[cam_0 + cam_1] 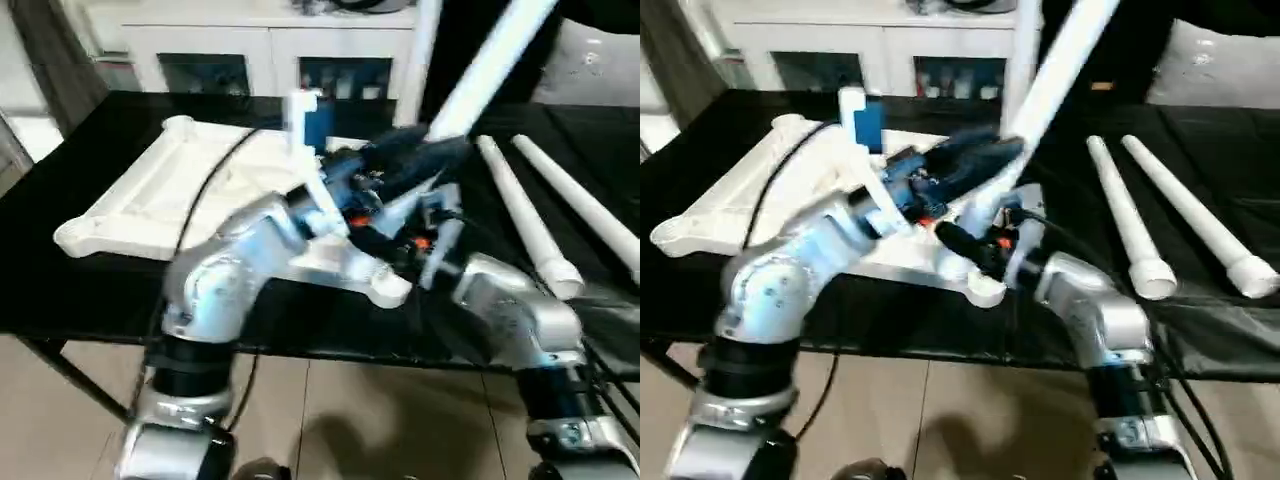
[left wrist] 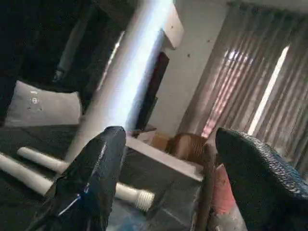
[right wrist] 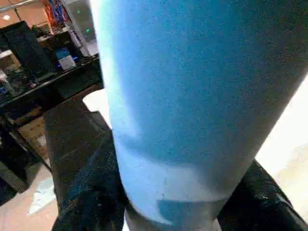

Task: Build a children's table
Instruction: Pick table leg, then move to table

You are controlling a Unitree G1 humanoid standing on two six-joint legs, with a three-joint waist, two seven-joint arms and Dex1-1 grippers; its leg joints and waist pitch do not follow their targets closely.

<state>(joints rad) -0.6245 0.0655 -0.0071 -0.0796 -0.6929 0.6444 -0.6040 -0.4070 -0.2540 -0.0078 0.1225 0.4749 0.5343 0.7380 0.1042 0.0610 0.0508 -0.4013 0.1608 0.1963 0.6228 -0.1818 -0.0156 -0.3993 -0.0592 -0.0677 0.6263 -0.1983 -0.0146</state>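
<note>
Lying upside down on a black work table, the white tabletop shows its ribbed underside. A white leg is held at a slant in the air, clamped between the black fingers of the right gripper. The left gripper sits beside that leg, fingers spread apart, holding nothing. Two more legs lie side by side to the right.
</note>
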